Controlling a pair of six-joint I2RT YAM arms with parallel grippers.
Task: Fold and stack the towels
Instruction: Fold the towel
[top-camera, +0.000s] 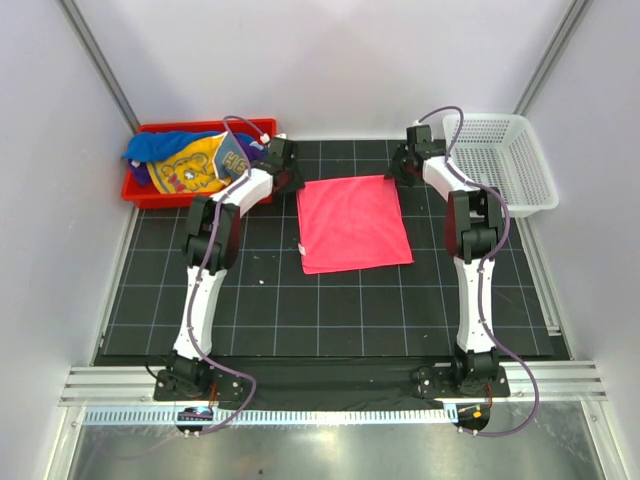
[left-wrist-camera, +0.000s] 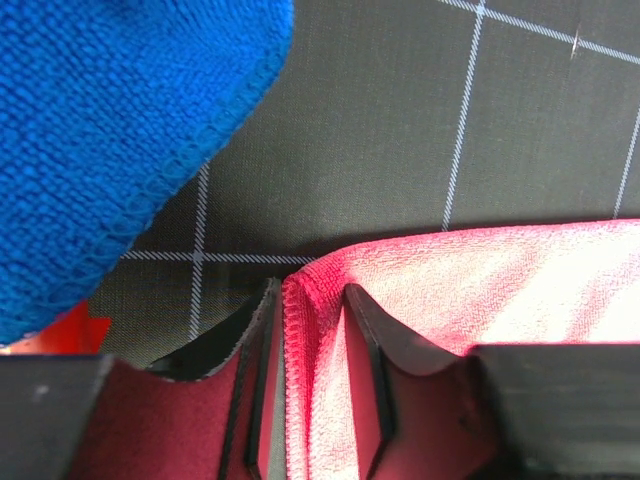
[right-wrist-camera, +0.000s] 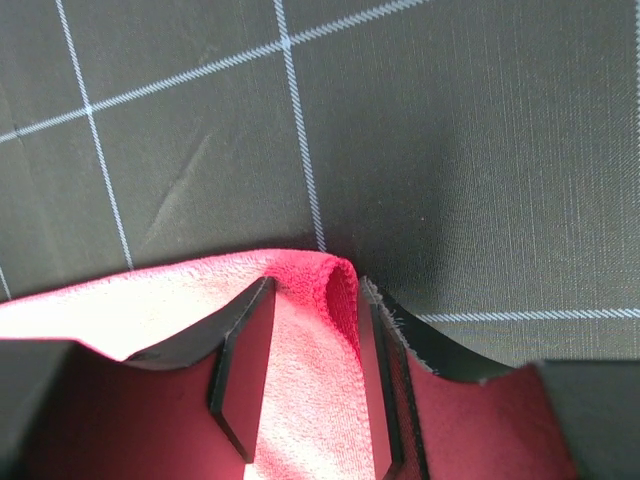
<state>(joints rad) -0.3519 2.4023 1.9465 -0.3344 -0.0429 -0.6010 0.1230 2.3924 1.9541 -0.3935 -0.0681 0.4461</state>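
red rectangular plastic bin (top-camera: 150, 197) sits at the far left corner of the work area, long side along the back edge. a sliver of red, probably its wall, shows low left in the left wrist view.
white plastic mesh basket (top-camera: 505, 160) sits at the far right corner, well apart from the bin, slightly askew to the grid.
black fabric mat with white grid lines (top-camera: 330, 310) lies between them; its weave reads clearly in both wrist views.
white slotted cable strip (top-camera: 330, 413) runs along the near edge, with a grey metal sheet (top-camera: 330, 455) nearer still.
plain white walls (top-camera: 330, 60) stand on three sides.
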